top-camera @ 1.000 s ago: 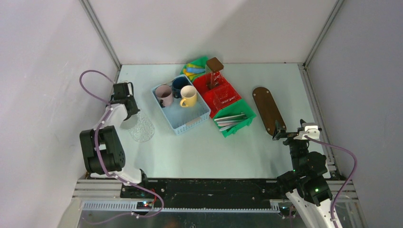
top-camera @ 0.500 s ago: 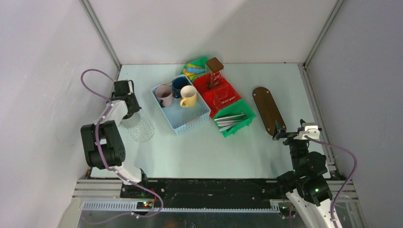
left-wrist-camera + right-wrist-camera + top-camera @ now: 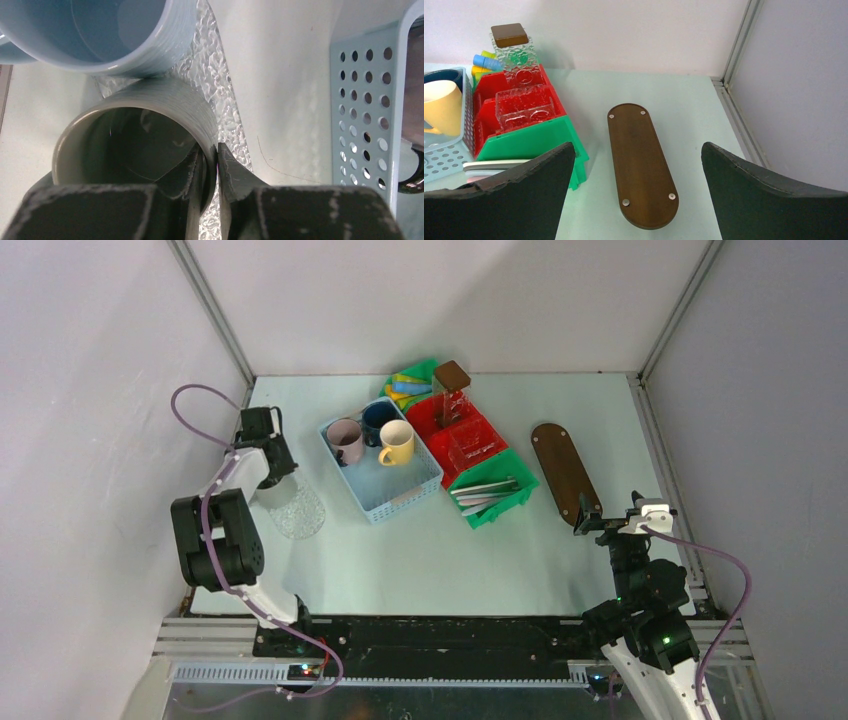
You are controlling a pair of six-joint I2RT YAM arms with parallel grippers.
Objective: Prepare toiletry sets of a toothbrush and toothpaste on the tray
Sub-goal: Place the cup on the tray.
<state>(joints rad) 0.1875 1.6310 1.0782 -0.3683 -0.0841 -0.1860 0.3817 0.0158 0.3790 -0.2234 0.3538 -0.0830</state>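
Since a second ago the left arm has barely moved in the top view, while the right arm has kept its place. At lower frame in the left wrist view, the left gripper (image 3: 210,167) is nearly closed, pinching the grey mug (image 3: 170,95) by its wall, one finger inside and one outside. Beyond it the pale blue mug (image 3: 125,45) touches the grey one; both stand on what looks like a clear glass dish (image 3: 215,85), beside the basket (image 3: 365,100). The right gripper (image 3: 636,150) gapes wide and holds nothing. Past it the tray (image 3: 636,125) lies bare, centre right. Farther off, toothbrushes (image 3: 485,490) fill a green bin (image 3: 515,495) and tubes (image 3: 408,388) sit rearmost.
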